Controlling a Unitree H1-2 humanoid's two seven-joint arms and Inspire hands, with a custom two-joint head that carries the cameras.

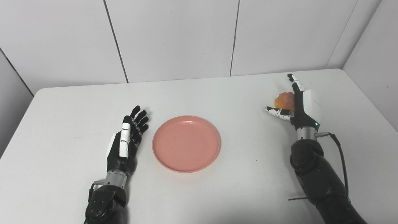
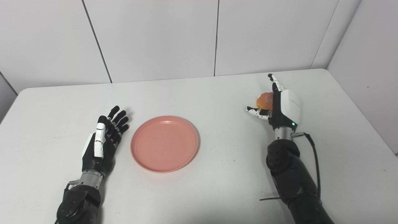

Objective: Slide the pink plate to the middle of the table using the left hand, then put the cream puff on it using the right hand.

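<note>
- Left eye view: a round, shallow pink plastic plate (image 1: 186, 143) is seen lying flat near the middle of a plain white table (image 1: 217, 193), with nothing on it.
- The left hand (image 1: 126, 143), black with white panels, is set on edge just beside the plate's left rim, apart from it, with its fingers spread and nothing held.
- The right hand (image 1: 297, 104) is seen well to the right of the plate, set on edge with its thumb stretched toward the plate and its fingers extended behind a small golden-brown cream puff (image 1: 284, 100).
- Whether the puff is actually gripped or only cupped cannot be told from this view.
- Right eye view: the same layout is shown, with the cream puff (image 2: 265, 100) nestled against the palm side of the right hand (image 2: 279, 105) near the table's far right.
- The fingers there are seen extended rather than curled, so no firm grip is evident.
- The puff is judged light, soft and easily crushed; it would best be taken gently at its sides, with thumb opposite fingers and little squeeze.
- The plate (image 2: 164, 143) is judged stiff, light and apt to slide easily.
</note>
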